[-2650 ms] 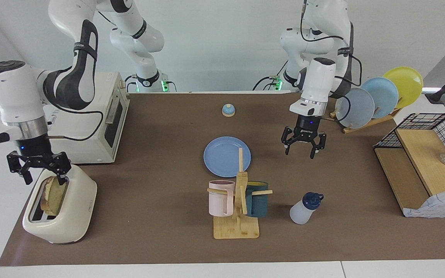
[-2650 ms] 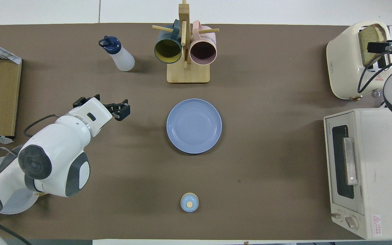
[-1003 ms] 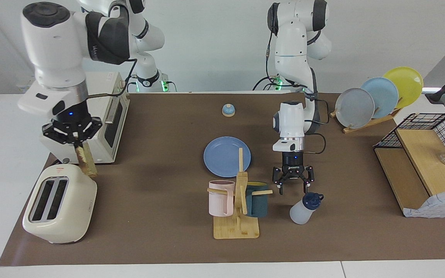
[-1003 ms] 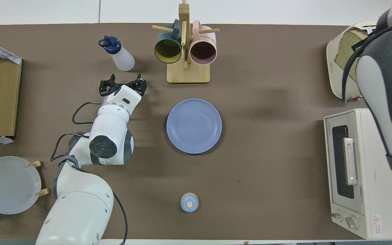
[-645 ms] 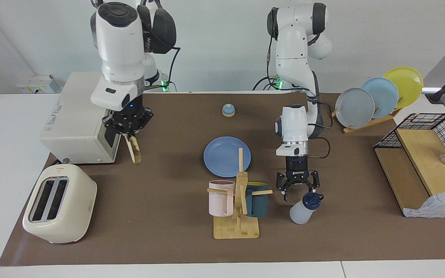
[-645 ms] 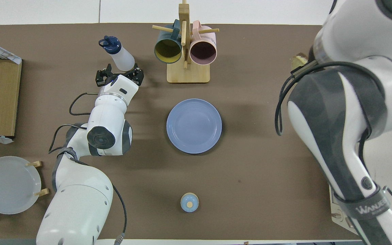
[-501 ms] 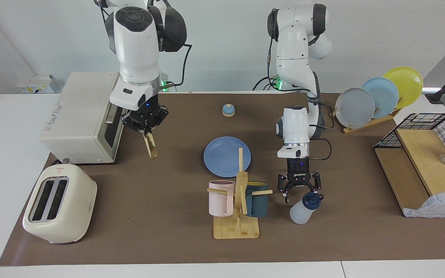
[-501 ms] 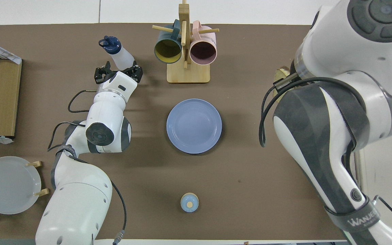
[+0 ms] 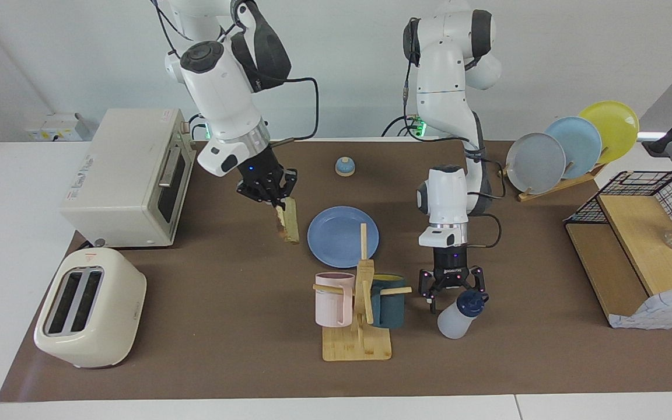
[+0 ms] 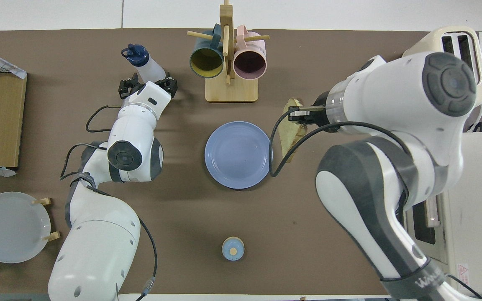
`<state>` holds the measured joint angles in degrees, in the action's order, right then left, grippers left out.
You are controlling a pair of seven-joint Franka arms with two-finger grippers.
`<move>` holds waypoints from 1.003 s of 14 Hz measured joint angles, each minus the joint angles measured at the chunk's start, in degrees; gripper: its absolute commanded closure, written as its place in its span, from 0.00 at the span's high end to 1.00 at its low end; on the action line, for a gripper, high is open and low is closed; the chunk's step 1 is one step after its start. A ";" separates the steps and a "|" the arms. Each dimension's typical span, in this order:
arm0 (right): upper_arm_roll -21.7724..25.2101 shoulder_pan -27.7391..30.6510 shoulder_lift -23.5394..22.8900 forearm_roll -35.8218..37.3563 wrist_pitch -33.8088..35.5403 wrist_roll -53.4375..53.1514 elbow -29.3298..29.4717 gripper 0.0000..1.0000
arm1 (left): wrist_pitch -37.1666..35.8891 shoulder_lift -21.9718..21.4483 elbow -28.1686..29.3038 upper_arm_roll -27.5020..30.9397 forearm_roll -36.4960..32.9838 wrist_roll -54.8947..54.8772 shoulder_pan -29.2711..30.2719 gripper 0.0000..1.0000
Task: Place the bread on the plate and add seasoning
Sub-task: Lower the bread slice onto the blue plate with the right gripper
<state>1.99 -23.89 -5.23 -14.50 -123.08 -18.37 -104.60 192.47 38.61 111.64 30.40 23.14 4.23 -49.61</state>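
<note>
My right gripper (image 9: 276,202) is shut on the bread (image 9: 289,225), a toast slice that hangs on edge over the table just beside the blue plate (image 9: 336,233), toward the right arm's end. From overhead the bread (image 10: 289,130) sits at the rim of the plate (image 10: 238,154), below the right gripper (image 10: 300,115). The seasoning bottle (image 9: 456,319) stands tilted beside the mug rack. My left gripper (image 9: 452,289) is open and low at the bottle's body, on the side nearer the robots. From overhead the left gripper (image 10: 147,86) straddles the bottle (image 10: 148,69).
A wooden mug rack (image 9: 357,326) with a pink and a teal mug stands just farther out than the plate. A toaster (image 9: 88,309), a toaster oven (image 9: 126,175), a small bell (image 9: 345,167), a plate rack (image 9: 569,146) and a wire-and-wood shelf (image 9: 639,245) ring the table.
My right gripper lifted the bread out of the toaster and carried it across to the plate's edge. My left gripper moved out and down to the seasoning bottle, still open.
</note>
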 measured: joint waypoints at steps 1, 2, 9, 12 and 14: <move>-0.03 -2.00 0.82 -1.93 -5.27 -2.34 -3.53 0.00 | -0.51 0.07 -0.13 0.00 -0.17 -0.05 0.00 1.00; -0.06 -3.99 1.46 -3.43 -10.84 -5.00 -7.11 0.00 | -1.20 0.15 -0.37 0.00 -0.39 -0.05 0.01 1.00; -0.18 -13.59 1.38 -12.26 -36.88 -8.73 -22.06 0.00 | -4.26 0.37 -2.30 0.03 -1.07 -0.19 1.28 1.00; -0.01 -13.94 1.46 -12.30 -37.82 -8.00 -24.01 0.00 | -4.38 0.37 -2.32 0.01 -1.07 -0.15 1.29 1.00; 0.15 -13.70 1.73 -12.30 -37.94 -4.17 -25.45 0.00 | -4.45 0.37 -2.32 0.00 -1.07 0.09 1.29 1.00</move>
<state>2.14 -37.59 -3.51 -26.80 -161.03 -22.55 -130.05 188.02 38.98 109.32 30.40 22.08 4.32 -48.32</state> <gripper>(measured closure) 0.925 0.000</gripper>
